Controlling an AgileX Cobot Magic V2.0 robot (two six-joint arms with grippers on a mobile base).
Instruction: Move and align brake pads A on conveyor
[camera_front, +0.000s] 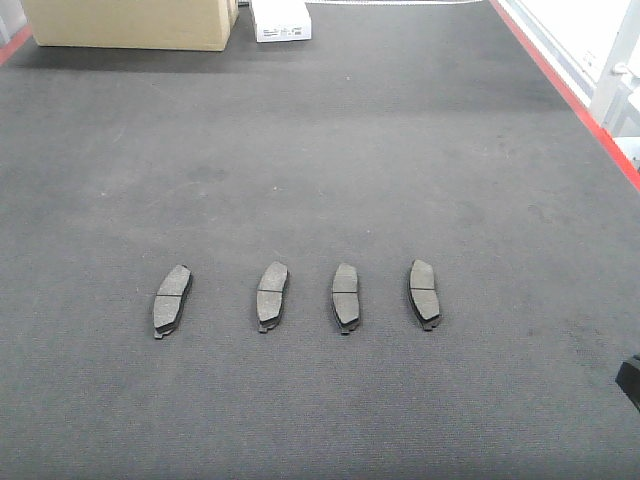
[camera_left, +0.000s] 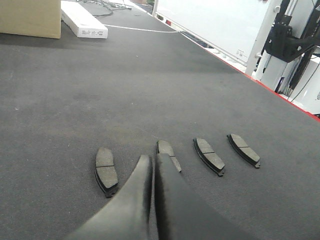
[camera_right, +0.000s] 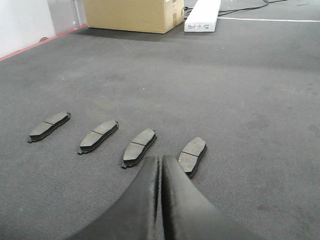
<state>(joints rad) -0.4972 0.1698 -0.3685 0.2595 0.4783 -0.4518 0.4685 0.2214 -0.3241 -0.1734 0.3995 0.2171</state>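
Four brake pads A (camera_front: 172, 300) (camera_front: 271, 296) (camera_front: 346, 297) (camera_front: 424, 293) lie flat in a row across the near half of the conveyor (camera_front: 330, 140), apart from one another, long axes running roughly along the belt, the outer two slightly splayed. The left gap is the widest. The red edge strip (camera_front: 565, 90) runs along the surface's right side. A cardboard box (camera_front: 130, 22) and a white carton (camera_front: 281, 20) stand at the far end. Left gripper (camera_left: 152, 161) and right gripper (camera_right: 160, 161) hover near the row, jaws pressed together, holding nothing.
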